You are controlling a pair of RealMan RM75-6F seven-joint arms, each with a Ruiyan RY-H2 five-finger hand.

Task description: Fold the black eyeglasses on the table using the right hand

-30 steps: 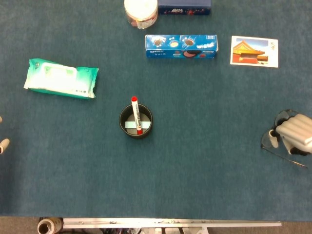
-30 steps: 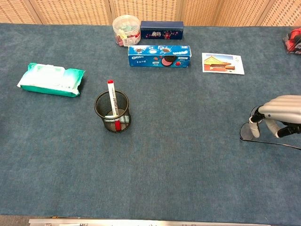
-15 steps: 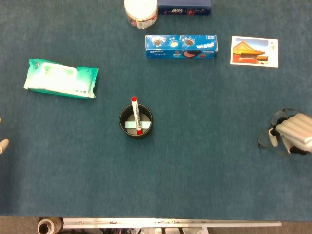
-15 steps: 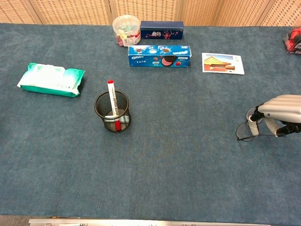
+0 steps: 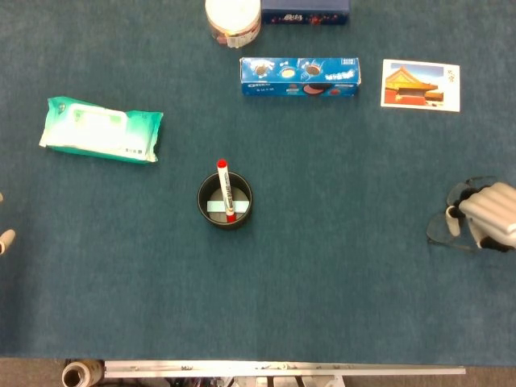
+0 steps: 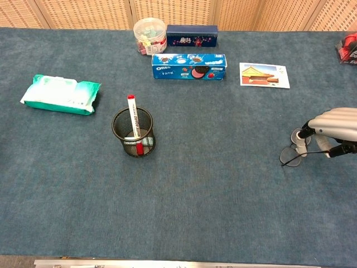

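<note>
1. Blue felt-like cloth covers the desk [image 6: 223,212].
2. Near the right edge, the right hand [image 6: 334,127], ribbed and pale, grips thin-framed black eyeglasses [image 6: 294,149] whose round lenses rest on the cloth.
3. Left hand [image 5: 5,239]: only a fingertip shows, state unclear.
4. Mid-desk, a round mesh cup [image 6: 133,133] holds a red-capped marker [image 6: 131,114].
5. Farther back lie a soft wipes pack [image 6: 60,94] and a cookie box [image 6: 189,66].

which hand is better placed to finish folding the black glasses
The right hand: its fingers are already on the black eyeglasses at the table's right side. The left hand barely shows at the far left edge.
</note>
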